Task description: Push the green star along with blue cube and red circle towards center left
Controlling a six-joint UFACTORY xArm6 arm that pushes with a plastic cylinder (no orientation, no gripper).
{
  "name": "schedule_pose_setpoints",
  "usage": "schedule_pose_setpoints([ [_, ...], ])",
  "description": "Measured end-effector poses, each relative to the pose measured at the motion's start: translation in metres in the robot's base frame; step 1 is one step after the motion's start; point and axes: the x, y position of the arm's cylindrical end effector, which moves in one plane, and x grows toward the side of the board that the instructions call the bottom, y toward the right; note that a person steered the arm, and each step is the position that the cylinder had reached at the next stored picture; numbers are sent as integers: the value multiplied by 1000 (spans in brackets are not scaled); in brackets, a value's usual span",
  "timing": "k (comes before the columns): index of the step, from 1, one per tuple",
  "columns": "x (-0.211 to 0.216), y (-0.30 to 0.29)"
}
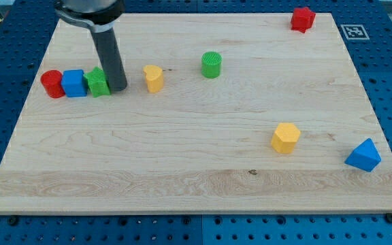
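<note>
A red circle [52, 83], a blue cube [74, 83] and a green star [99, 82] stand in a touching row near the board's left edge, a little above mid-height. My tip [118, 88] rests on the board against the green star's right side. The dark rod rises from it toward the view's top. The rod hides part of the star's right edge.
A yellow heart [154, 77] lies just right of my tip. A green cylinder [211, 64] stands further right. A red star-like block [303, 19] sits at the top right. A yellow hexagon [285, 137] and a blue triangle [363, 156] lie at the lower right.
</note>
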Motion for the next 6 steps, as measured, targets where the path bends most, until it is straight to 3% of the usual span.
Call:
schedule_pose_setpoints([
  [4, -12, -34],
  [6, -92, -34],
])
